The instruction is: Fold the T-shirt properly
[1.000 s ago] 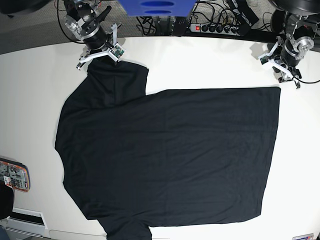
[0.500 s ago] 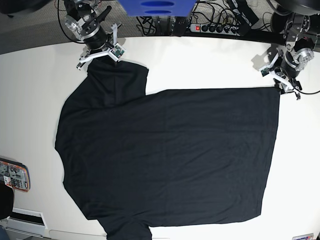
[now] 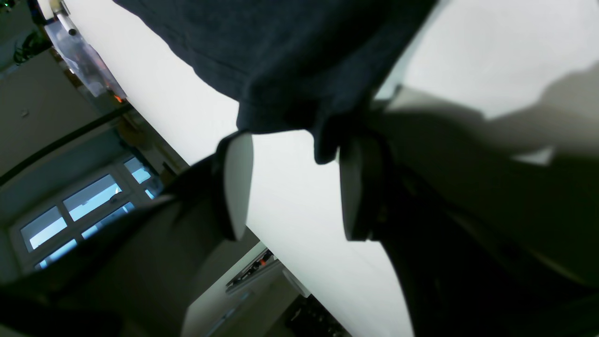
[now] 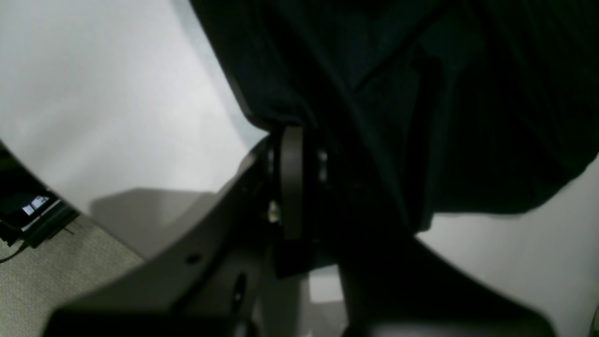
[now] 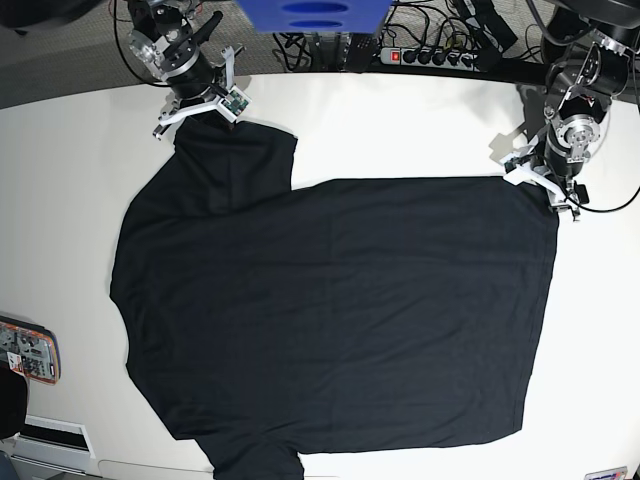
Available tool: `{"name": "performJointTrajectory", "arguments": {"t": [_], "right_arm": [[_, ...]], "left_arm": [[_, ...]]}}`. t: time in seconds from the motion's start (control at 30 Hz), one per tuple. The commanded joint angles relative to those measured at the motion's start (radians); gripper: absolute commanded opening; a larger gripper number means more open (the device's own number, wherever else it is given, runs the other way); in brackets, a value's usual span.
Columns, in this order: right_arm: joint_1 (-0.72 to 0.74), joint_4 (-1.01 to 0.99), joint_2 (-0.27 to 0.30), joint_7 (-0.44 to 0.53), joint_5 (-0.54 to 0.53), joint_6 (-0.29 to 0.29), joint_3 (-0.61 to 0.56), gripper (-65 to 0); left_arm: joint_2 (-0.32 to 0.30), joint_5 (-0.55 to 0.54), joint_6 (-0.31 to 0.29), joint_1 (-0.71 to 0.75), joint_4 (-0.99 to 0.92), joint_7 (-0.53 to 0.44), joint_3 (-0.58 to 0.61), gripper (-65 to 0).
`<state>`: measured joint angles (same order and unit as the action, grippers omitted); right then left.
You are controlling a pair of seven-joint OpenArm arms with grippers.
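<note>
The T-shirt lies spread flat and dark across the white table, filling most of it, collar end to the left and hem to the right. At the far left, the right gripper sits on the far sleeve; its wrist view shows the jaws pressed together with black cloth bunched around them, so it looks clamped on that sleeve edge. Over at the far right, the left gripper is down at the hem's far corner. In its own wrist view the two pale pads stand partly apart with bare table between them, and the corner of the cloth hangs just at their tips, nearest the right-hand pad, not yet pinched.

So the step in hand, as I read it, is getting a second grip, on the hem corner. To do it well the left gripper wants to slide a little further onto the cloth so the corner sits fully between the pads, then close firmly; a bite on the very tip would likely slip. One pad should get under the hem so that both layers are taken. After that, both arms should lift together, keeping the far edge taut, or the fold comes out skewed.

Near left, a small orange object lies at the table edge, well clear.
</note>
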<state>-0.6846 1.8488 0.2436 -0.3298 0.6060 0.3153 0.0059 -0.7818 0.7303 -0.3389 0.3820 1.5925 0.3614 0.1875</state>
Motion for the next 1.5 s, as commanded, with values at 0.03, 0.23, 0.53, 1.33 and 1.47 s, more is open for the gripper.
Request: {"name": "performJointTrajectory", "arguments": {"t": [0.03, 0.23, 0.53, 1.33, 1.47], "right_arm": [[-0.011, 0.013, 0.006, -0.018, 0.004, 0.009, 0.006, -65.0], [-0.011, 0.013, 0.006, -0.018, 0.004, 0.009, 0.004, -65.0], [-0.011, 0.018, 0.006, -0.018, 0.004, 0.009, 0.006, -65.0], [0.055, 0.091, 0.003, -0.016, -0.001, 0.008, 0.105, -65.0], [0.084, 0.101, 0.001, -0.012, -0.001, 0.008, 0.104, -65.0]], "left_arm": [[-0.003, -0.050, -0.055, 0.015, 0.001, -0.037, 0.013, -36.2], [-0.003, -0.050, -0.055, 0.010, 0.001, -0.034, 0.010, -65.0], [0.005, -0.048, -0.055, 0.012, 0.002, -0.037, -0.072, -65.0], [0.109, -0.050, -0.053, 0.073, 0.190, -0.038, -0.300, -65.0], [0.112, -0.050, -0.050, 0.048, 0.190, -0.038, -0.299, -65.0]]}}
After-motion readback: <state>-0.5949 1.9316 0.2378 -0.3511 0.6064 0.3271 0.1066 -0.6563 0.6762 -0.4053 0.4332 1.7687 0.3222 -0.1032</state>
